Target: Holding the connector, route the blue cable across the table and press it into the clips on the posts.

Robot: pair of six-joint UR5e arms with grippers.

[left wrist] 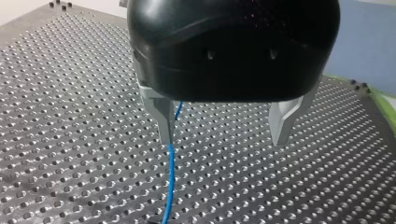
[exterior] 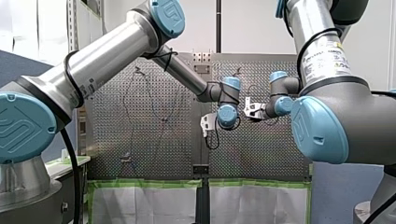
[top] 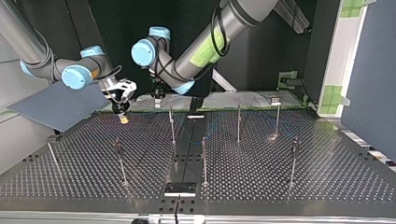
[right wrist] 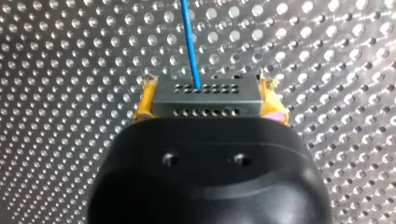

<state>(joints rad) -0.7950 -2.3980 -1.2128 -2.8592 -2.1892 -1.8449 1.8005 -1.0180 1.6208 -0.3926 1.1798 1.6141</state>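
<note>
Snugly in my right gripper (right wrist: 208,86), between yellow pads (right wrist: 144,103), the connector (right wrist: 205,100); blue cable (left wrist: 171,177) beside my wide-open left gripper (left wrist: 224,139).

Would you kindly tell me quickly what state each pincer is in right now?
Left pincer: open, gripping nothing.
Right pincer: closed on the connector of the blue cable.

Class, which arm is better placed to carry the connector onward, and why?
Right. My right gripper is shut on the connector, the blue cable leading out; my left gripper is open, holding nothing.
</note>
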